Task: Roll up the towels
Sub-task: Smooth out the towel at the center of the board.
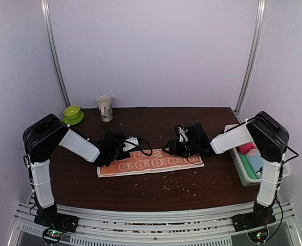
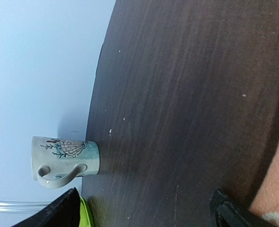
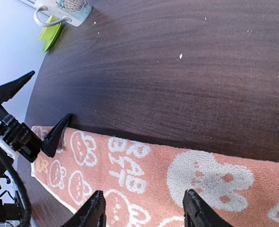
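Note:
The orange-peach towel (image 1: 151, 163) with white bunny prints lies flat and unrolled on the dark table. It also shows in the right wrist view (image 3: 177, 175) and at the left wrist view's right edge (image 2: 277, 189). My left gripper (image 1: 132, 147) is open at the towel's far left corner. In the right wrist view, one of its fingers (image 3: 58, 134) touches the towel's far edge. In its own view the left gripper (image 2: 144, 218) holds nothing. My right gripper (image 1: 170, 149) (image 3: 145, 213) is open and empty, low over the towel's right half. The pink-magenta towel is rolled up in the white tray.
A patterned mug (image 1: 105, 108) (image 2: 64, 158) and a green dish (image 1: 72, 114) (image 2: 85, 213) stand at the back left. A white tray (image 1: 241, 171) at the right edge holds pink, light blue and green rolls. Crumbs lie in front of the towel.

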